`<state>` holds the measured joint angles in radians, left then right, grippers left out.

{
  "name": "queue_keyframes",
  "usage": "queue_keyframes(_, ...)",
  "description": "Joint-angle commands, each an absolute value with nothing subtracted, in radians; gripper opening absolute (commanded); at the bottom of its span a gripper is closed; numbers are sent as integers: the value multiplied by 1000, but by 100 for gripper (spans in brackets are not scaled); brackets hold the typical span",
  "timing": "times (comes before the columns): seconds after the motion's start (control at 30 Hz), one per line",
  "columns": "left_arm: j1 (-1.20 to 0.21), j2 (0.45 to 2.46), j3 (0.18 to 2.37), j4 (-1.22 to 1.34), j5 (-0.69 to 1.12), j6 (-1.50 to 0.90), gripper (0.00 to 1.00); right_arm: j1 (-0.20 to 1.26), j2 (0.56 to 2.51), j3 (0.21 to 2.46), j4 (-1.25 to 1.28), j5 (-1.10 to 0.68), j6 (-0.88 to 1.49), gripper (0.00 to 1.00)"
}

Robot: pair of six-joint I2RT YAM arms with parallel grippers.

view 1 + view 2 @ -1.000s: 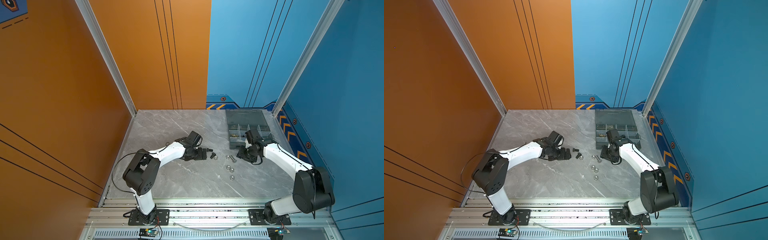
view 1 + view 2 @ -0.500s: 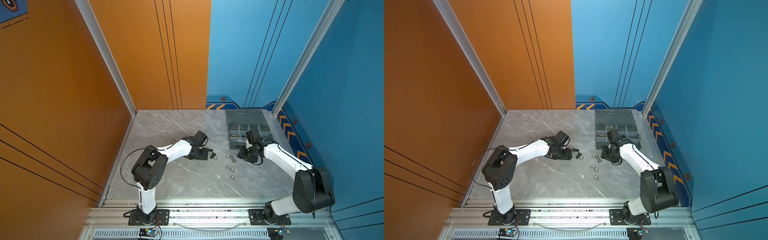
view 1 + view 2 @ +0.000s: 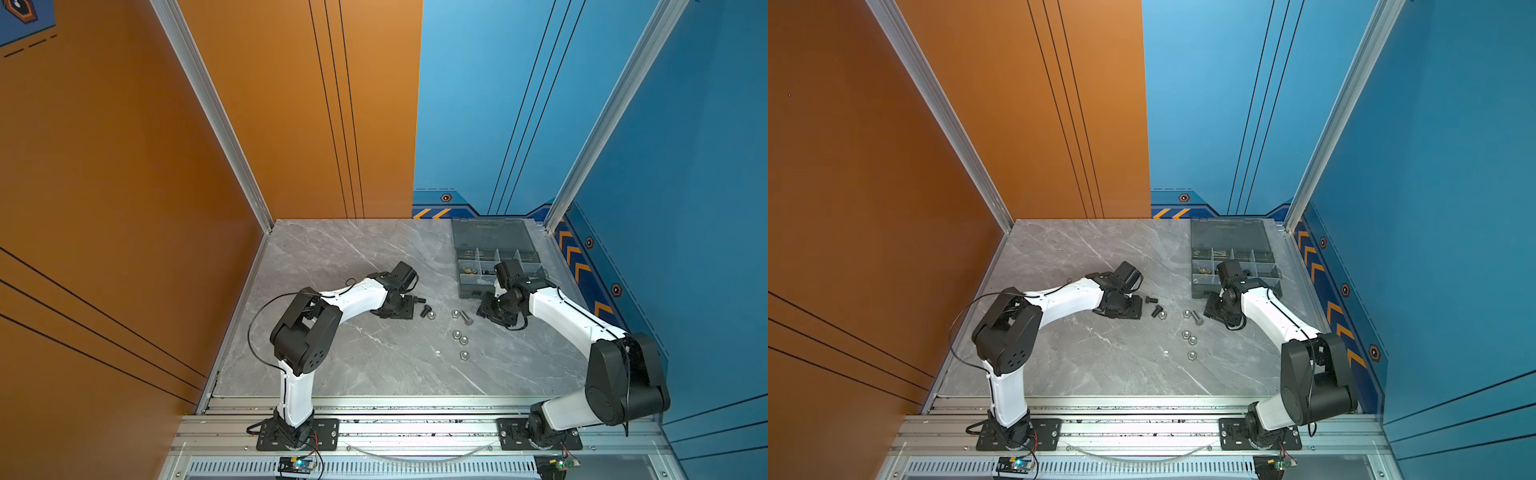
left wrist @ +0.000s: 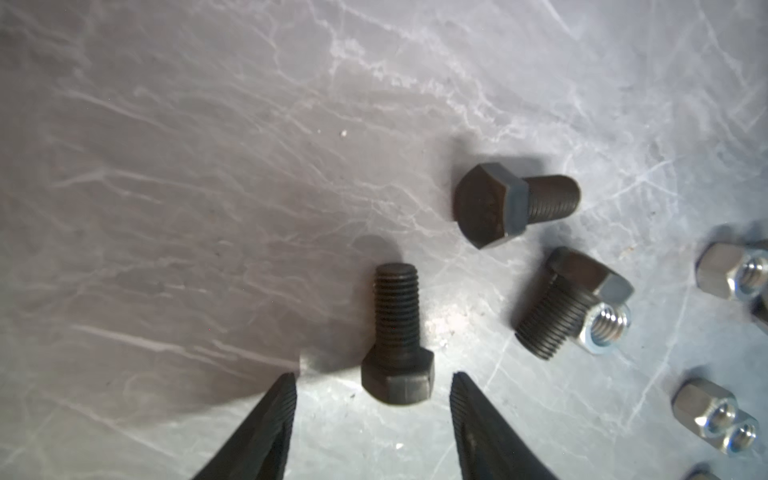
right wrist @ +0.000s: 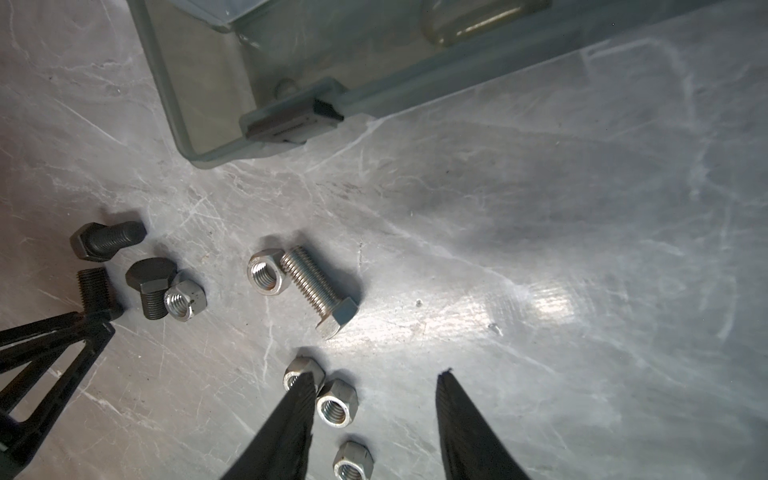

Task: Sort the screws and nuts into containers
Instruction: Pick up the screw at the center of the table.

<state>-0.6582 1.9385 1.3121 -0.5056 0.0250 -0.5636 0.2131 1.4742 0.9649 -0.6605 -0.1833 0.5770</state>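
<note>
The short black metal hex-head bolt [image 4: 397,328] lies flat on the grey marbled tabletop [image 4: 166,166], head between the parted jaws of the left gripper [image 4: 372,376] (no contact), judged rigid, roll-prone, best pinched across its head flats; the right gripper [image 5: 376,374] stands apart, empty.

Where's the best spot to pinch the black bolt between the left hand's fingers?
Probably the hex head, coming in from the head end with a finger on each side. The black bolt lies flat on its side, head toward the left hand; the head's flat faces should hold better than the round shank.
</note>
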Motion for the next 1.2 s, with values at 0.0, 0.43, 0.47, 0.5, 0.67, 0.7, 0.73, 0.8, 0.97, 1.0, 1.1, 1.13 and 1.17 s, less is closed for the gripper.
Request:
queue_keyframes(0.0,-669,1967,1348,-543,-8,-539,61,204,1471,948,-650,-187,569,50)
queue_keyframes(0.43,-669,2013,1386,-561,-12,-534,51,199,1469,945,-648,-193,568,50)
queue_keyframes(0.47,-673,2016,1388,-566,-12,-534,49,199,1470,946,-647,-194,568,50)
queue_keyframes(0.5,-674,2018,1391,-568,-12,-532,48,198,1470,945,-647,-193,567,50)
queue_keyframes(0.67,-680,2021,1392,-570,-5,-529,44,198,1468,945,-646,-195,567,50)
queue_keyframes(0.7,-680,2022,1392,-569,-6,-530,43,196,1468,946,-645,-196,567,50)
queue_keyframes(0.73,-680,2024,1391,-570,-4,-531,41,196,1467,946,-646,-198,568,50)
queue_keyframes(0.8,-680,2026,1394,-569,-1,-531,36,194,1465,944,-646,-197,566,50)
queue_keyframes(0.97,-680,2031,1397,-569,1,-530,29,188,1458,943,-647,-201,566,50)
queue_keyframes(1.0,-681,2031,1396,-569,2,-530,29,186,1455,943,-648,-201,566,50)
queue_keyframes(1.1,-680,2031,1396,-569,3,-528,20,181,1450,943,-652,-205,563,50)
queue_keyframes(1.13,-680,2028,1397,-569,5,-528,14,177,1447,946,-653,-206,562,50)
queue_keyframes(1.17,-681,2026,1396,-568,5,-525,8,173,1442,944,-655,-210,561,50)
